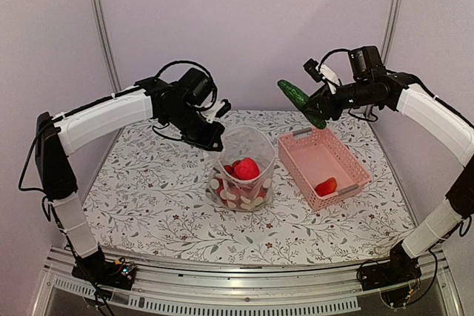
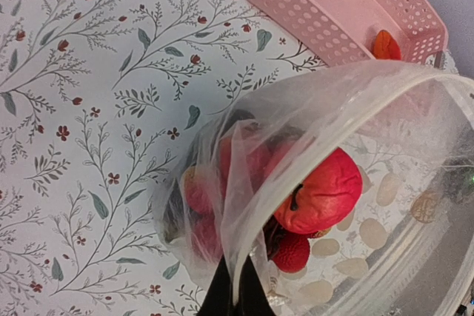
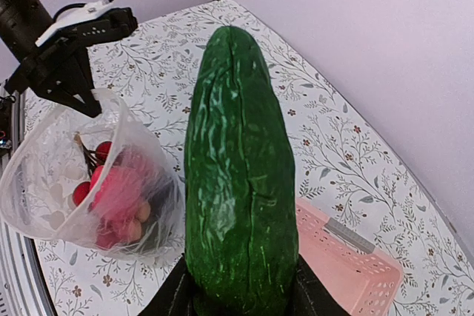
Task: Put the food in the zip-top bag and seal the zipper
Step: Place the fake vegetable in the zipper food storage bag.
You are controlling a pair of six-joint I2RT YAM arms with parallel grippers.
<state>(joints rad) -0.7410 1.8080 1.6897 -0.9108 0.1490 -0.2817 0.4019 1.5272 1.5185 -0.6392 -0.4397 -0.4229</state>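
Note:
The clear zip-top bag stands open on the table with red fruits and other pieces inside. My left gripper is shut on the bag's left rim, holding the mouth open; the pinched plastic shows between the dark fingers, with a red fruit inside. My right gripper is shut on a long green cucumber, held in the air between the bag and the pink basket. The cucumber fills the right wrist view, and the bag lies below to the left. The zipper runs along the open rim.
The pink lattice basket sits right of the bag with one red-orange piece at its near end; it also shows in the left wrist view. The floral tablecloth covers the table. Walls and metal posts stand behind.

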